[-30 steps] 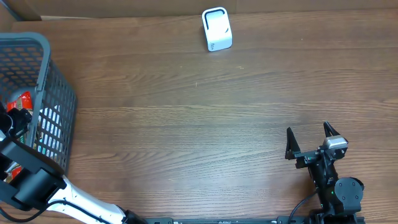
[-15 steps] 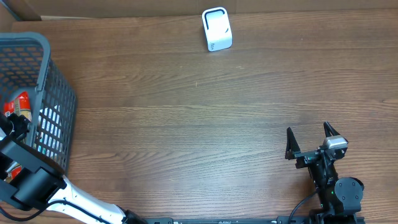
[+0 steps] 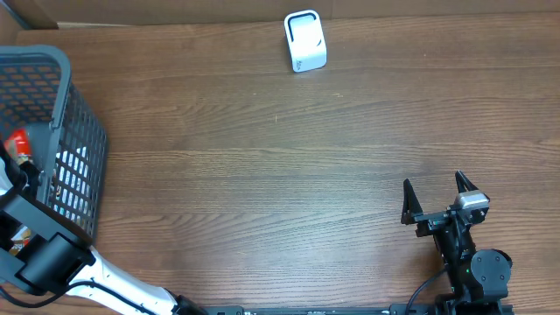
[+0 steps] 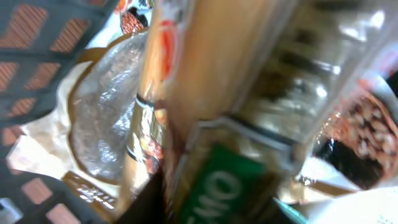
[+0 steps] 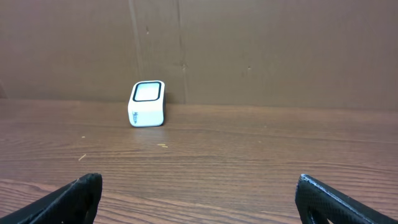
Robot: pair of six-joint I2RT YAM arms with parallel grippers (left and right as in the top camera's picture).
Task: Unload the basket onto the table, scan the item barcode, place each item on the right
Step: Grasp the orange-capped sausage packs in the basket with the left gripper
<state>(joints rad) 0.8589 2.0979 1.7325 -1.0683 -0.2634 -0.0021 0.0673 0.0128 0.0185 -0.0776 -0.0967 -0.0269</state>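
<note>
Left gripper [image 3: 22, 175]: down inside the basket [image 3: 83, 131], jaws hidden, so we cannot tell if they grip | tan packet [image 4: 205, 74]: close beneath it | handling: we judge it light, crinkly, slippery film; pinch a sealed edge | right gripper [image 3: 435, 199]: spread wide, empty, scanner [image 3: 304, 41] far ahead.

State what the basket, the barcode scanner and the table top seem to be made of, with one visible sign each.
Basket: likely moulded plastic, matte dark grey; its walls are an even lattice of holes.
Barcode scanner: probably smooth white plastic, with rounded corners and a dark-edged window.
Table top: wood or wood-look laminate, low sheen; brown grain streaks run along it.
</note>
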